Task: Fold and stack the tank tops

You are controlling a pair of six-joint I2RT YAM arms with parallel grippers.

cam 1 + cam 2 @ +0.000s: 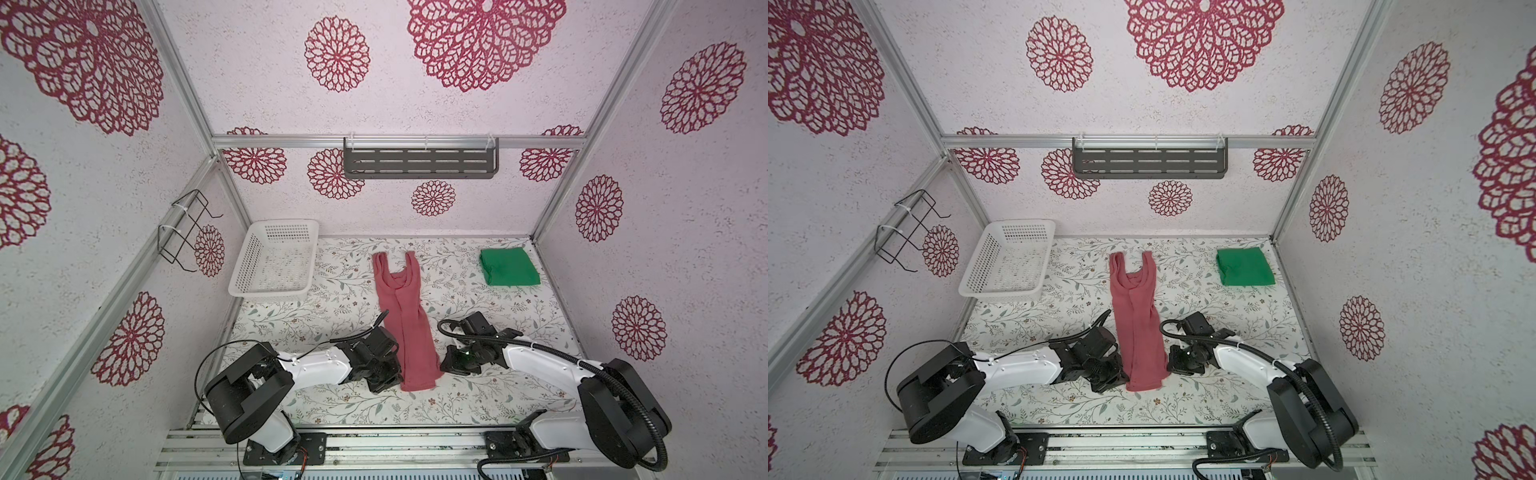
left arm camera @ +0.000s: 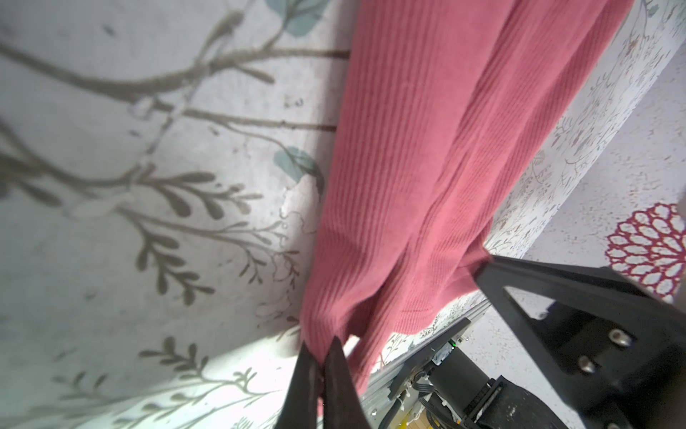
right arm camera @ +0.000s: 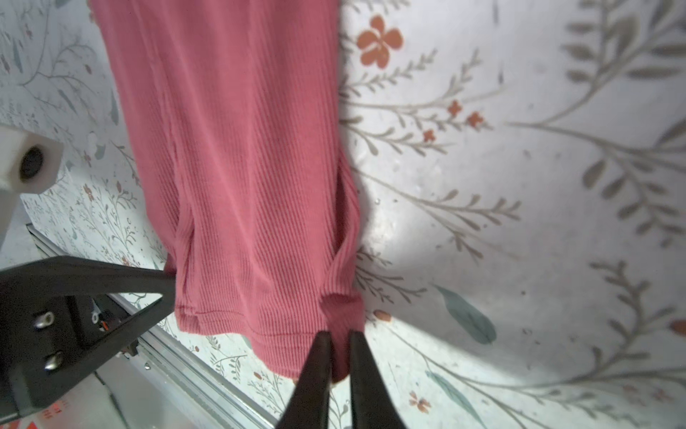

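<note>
— How do the jaws stand?

— The left gripper (image 2: 321, 343) pinches one hem corner of the pink tank top (image 1: 405, 328), and the right gripper (image 3: 339, 334) pinches the other corner.

— And the garment itself?

— It lies lengthwise mid-table (image 1: 478, 399), folded narrow, with its straps toward the back wall.

— The other one?

— The green tank top (image 1: 509, 266) lies folded at back right, well apart. A white basket (image 1: 274, 257) sits back left.
</note>
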